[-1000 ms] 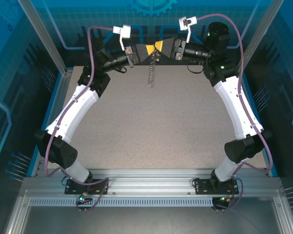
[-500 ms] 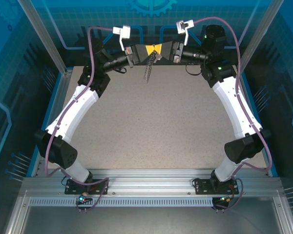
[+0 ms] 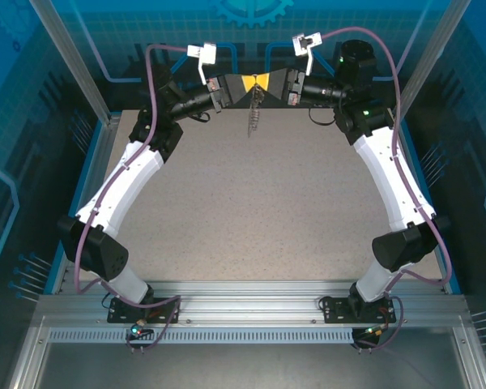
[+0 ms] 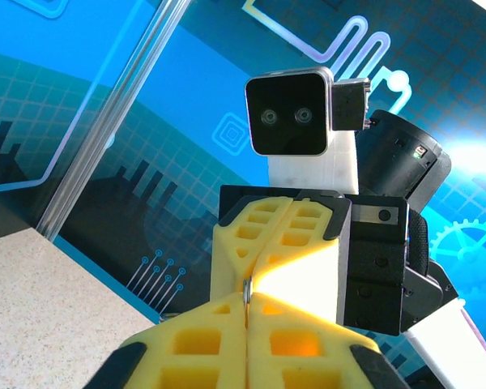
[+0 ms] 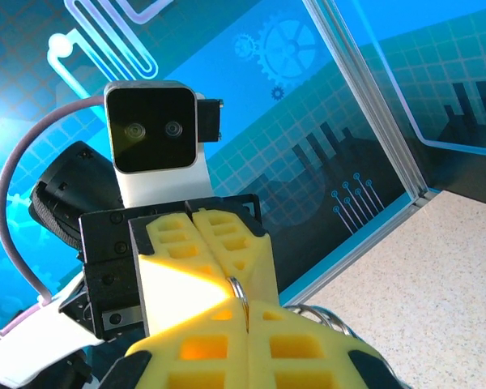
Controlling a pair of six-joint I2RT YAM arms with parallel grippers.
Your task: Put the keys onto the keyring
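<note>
**Q:** Claw states?

**A:** You have the left gripper (image 3: 246,84) and right gripper (image 3: 264,80) meeting tip to tip over the table's (image 3: 251,219) far edge, both clenched. In the right wrist view, a thin metal ring (image 5: 238,293) sits pinched in the right gripper's finger seam.

**Q:** Keyring position?

**A:** The keyring chain (image 3: 253,121) hangs from where the tips meet. Its end hangs clear of the table.

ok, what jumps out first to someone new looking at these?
Two yellow-fingered grippers meeting tip to tip above the far edge of the table, left gripper against right gripper. A chain dangles from where they touch, and the wrist views show a thin metal ring pinched between the closed fingers.
</note>
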